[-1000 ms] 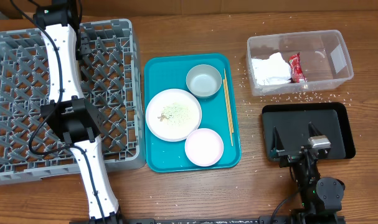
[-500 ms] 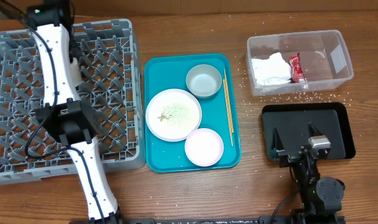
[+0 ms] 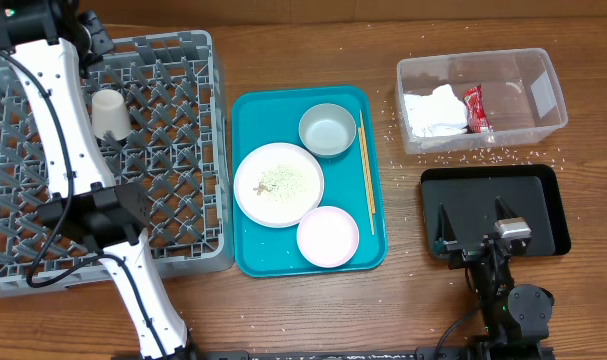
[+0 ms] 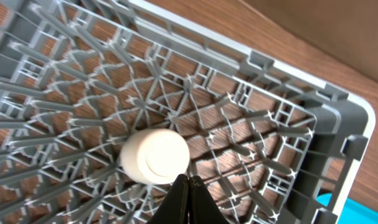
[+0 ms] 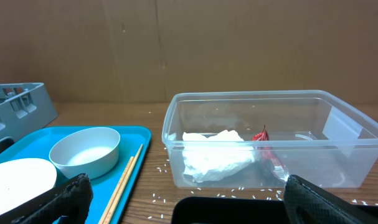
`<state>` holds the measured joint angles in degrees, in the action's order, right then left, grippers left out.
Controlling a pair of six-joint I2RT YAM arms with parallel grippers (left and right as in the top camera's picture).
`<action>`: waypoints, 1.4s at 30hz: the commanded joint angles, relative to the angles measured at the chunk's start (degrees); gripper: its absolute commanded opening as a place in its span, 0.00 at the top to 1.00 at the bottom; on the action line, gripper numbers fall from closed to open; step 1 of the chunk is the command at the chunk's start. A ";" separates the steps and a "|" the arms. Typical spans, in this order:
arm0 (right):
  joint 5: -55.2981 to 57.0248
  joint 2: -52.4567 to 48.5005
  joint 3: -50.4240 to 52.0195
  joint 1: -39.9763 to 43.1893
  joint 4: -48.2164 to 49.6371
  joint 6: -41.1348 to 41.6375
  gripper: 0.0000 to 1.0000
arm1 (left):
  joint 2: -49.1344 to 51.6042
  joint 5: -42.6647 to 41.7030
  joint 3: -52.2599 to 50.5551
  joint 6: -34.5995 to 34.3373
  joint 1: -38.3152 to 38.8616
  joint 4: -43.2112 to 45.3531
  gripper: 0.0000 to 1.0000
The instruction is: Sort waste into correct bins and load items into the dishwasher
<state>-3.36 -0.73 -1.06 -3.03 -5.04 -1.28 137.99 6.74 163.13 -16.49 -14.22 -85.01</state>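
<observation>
The grey dish rack (image 3: 178,170) is seen whole only from overhead, filling the left of the table; in the left wrist view only one corner of its lattice (image 4: 251,124) is shown, with wood visible through the grid. Just beside it the teal tray (image 3: 258,120) is laid, well apart from the clear tub (image 3: 528,95) and the black tray (image 3: 543,200) on the right. On the teal tray the large plate (image 3: 278,184) (flecked with greenish residue), the smaller plate (image 3: 328,237), the bowl (image 3: 327,130) and the chopsticks (image 3: 364,180) are set.

The cup (image 3: 108,113) is placed in the rack near the middle of its far side. From the left wrist it (image 4: 155,156) is shown as a white cylinder with a flat, closed end turned up, standing on the lattice. The left gripper (image 4: 189,196) is held just above it, its dark fingers pressed together with nothing between them.

The right gripper (image 5: 185,186) is spread wide, holding nothing, and is parked over the black tray. Only in its view is the tub's side seen, with the crumpled napkin (image 5: 213,152) and the red wrapper (image 5: 263,140) lying inside, touching. Rice grains (image 3: 463,157) are scattered on the wood around the tub.
</observation>
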 commanded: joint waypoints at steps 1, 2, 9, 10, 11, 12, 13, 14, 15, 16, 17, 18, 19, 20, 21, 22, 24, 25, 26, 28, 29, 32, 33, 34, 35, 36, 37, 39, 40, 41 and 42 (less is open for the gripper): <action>0.72 0.57 0.59 0.26 0.39 -0.07 0.00 | 4.46 0.02 0.04 1.29 -0.22 -0.52 0.96; 0.72 0.57 0.59 0.26 0.39 -0.07 0.00 | 5.29 0.33 0.04 1.29 -0.44 -0.74 0.96; 0.72 0.57 0.59 0.26 0.39 -0.07 0.00 | 8.26 0.28 0.04 0.59 -2.38 -3.91 0.96; 0.72 0.57 0.59 0.26 0.39 -0.07 0.00 | 8.26 0.28 0.04 0.63 -2.67 -4.13 0.96; 0.72 0.57 0.59 0.26 0.37 -0.07 0.00 | 8.26 0.28 0.04 0.63 -2.89 -4.39 0.96; 0.72 0.57 0.59 0.26 0.39 -0.07 0.00 | 8.26 0.28 0.04 0.63 -3.08 -4.83 0.96; 0.72 0.57 0.59 0.26 0.39 -0.07 0.00 | 8.28 0.28 0.02 0.63 -3.23 -5.22 0.96; 0.70 0.57 0.59 0.26 0.39 -0.07 0.00 | 8.35 0.28 -0.02 0.63 -3.41 -5.53 0.96; 0.72 0.57 0.59 0.26 0.39 -0.07 0.00 | 8.48 0.28 -0.02 0.63 -3.58 -5.68 0.96; 0.72 0.57 0.59 0.26 0.39 -0.07 0.00 | 8.61 0.20 -0.04 0.63 -3.78 -5.77 0.96; 0.72 0.57 0.59 0.26 0.37 -0.07 0.00 | 8.85 -0.07 -0.20 0.63 -3.93 -5.64 0.96; 0.72 0.57 0.59 0.26 0.37 -0.07 0.00 | 8.92 -0.50 -0.39 0.72 -4.07 -5.44 0.96; 0.72 0.57 0.59 0.26 0.37 -0.07 0.00 | 8.96 -0.92 -0.90 0.87 -4.17 -5.11 0.96; 0.72 0.57 0.59 0.26 0.39 -0.07 0.00 | 8.96 -1.31 -1.66 1.36 -4.26 -4.72 0.96; 0.72 0.57 0.59 0.26 0.39 -0.07 0.00 | 8.96 -1.25 -2.29 1.53 -4.31 -4.57 0.96; 0.72 0.57 0.59 0.26 0.39 -0.07 0.00 | 8.96 -1.25 -2.91 1.53 -4.28 -4.46 0.96; 0.72 0.57 0.59 0.26 0.37 -0.07 0.00 | 8.96 -1.27 -4.39 1.53 -4.31 -3.78 0.96; 0.72 0.57 0.59 0.26 0.39 -0.07 0.00 | 8.96 -1.31 -4.92 1.53 -4.28 -3.37 0.96; 0.72 0.57 0.59 0.26 0.39 -0.07 0.00 | 8.96 -1.27 -5.35 1.75 -4.28 -3.08 0.96; 0.72 0.57 0.59 0.26 0.39 -0.07 0.00 | 8.96 -1.25 -5.42 1.73 -4.28 -3.02 0.96; 0.72 0.57 0.59 0.26 0.37 -0.07 0.00 | 8.96 -1.18 -5.42 1.73 -4.31 -3.02 0.96; 0.72 0.57 0.59 0.26 0.37 -0.07 0.00 | 8.96 0.57 -5.42 1.66 -4.55 -3.76 0.96; 0.72 0.57 0.59 0.26 0.37 -0.07 0.00 | 8.96 3.23 -5.42 0.44 -4.74 -4.87 0.96; 0.72 0.57 0.59 0.26 0.37 -0.07 0.00 | 8.96 5.38 -5.42 -0.74 -4.92 -5.62 0.96; 0.72 0.57 0.59 0.26 0.37 -0.07 0.00 | 8.96 7.30 -5.42 -2.23 -5.11 -6.36 0.96; 0.72 0.57 0.59 0.26 0.37 -0.07 0.00 | 8.96 8.92 -5.42 -4.04 -5.33 -7.19 0.96; 0.72 0.57 0.59 0.26 0.39 -0.07 0.00 | 8.94 9.73 -5.42 -5.18 -5.55 -7.82 0.96; 0.72 0.57 0.59 0.26 0.39 -0.07 0.00 | 8.74 9.70 -5.35 -6.58 -6.05 -8.48 0.96; 0.72 0.57 0.59 0.26 0.39 -0.07 0.00 | 8.46 9.75 -5.16 -7.41 -6.23 -8.70 0.96; 0.72 0.57 0.59 0.26 0.39 -0.07 0.00 | 8.09 9.70 -4.48 -8.09 -6.40 -8.98 0.96; 0.72 0.57 0.59 0.26 0.39 -0.07 0.00 | 7.87 9.70 -3.91 -8.28 -6.40 -9.16 0.96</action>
<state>-3.38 -0.73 -1.06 -3.03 -5.04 -1.28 146.61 13.74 157.84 -20.73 -19.59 -93.62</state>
